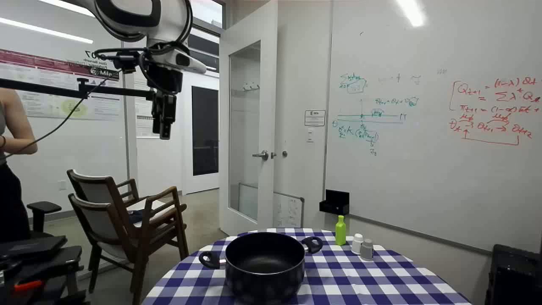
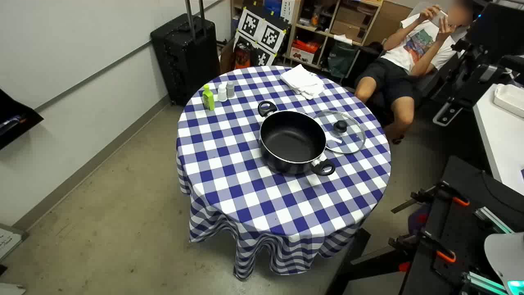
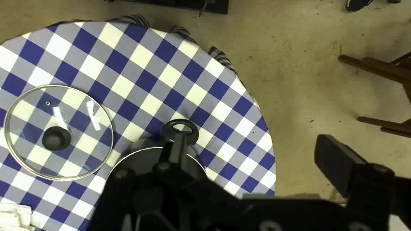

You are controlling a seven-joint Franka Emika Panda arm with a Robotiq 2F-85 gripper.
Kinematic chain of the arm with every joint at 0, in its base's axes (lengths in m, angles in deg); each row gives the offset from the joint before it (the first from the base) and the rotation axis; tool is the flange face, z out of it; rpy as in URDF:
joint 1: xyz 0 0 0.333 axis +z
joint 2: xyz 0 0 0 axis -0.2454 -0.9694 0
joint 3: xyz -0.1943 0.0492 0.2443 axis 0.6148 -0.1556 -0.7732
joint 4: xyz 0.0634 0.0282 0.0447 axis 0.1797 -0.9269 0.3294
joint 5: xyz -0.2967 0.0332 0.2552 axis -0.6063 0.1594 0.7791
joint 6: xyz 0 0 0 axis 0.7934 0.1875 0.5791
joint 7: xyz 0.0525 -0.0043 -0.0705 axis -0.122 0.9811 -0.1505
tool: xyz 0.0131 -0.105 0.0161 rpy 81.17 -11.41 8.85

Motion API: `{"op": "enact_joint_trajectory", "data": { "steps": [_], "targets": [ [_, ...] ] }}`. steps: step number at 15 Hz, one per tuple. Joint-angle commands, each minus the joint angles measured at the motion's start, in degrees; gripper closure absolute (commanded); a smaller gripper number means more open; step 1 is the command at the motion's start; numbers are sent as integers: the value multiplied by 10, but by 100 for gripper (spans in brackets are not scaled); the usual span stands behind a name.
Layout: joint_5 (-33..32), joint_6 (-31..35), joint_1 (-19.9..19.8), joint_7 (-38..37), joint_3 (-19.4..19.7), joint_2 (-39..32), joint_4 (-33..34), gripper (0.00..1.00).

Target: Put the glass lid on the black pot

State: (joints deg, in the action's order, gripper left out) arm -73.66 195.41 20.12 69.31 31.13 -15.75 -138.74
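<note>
The black two-finger gripper was nearest the wrist camera. Its fingers were spread wide, with nothing held between them; in an exterior view, they pointed downward. In the wrist view, one finger partly hid the wide, squat, round black pot with two loop handles. The pot stood upright, interior exposed, on a round table covered in blue-and-white check. The round, clear glass lid with a black centre knob lay flat on the table, knob up, just beside the pot. Farther back, near the table edge, stood a slim lime-green bottle, a small white container and a small grey container. A folded white cloth lay at the far edge. Beyond the table sat a person in a white T-shirt.
</note>
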Motion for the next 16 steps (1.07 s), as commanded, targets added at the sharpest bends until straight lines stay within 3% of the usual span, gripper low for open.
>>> {"op": "enact_joint_trajectory", "data": {
  "steps": [1,9,16],
  "targets": [
    [2,-1,-7,2,-6,0,1,0],
    [0,15,-14,5,-1,-23,13,0],
    [1,68,-74,5,50,-110,62,0]
  ]
}}
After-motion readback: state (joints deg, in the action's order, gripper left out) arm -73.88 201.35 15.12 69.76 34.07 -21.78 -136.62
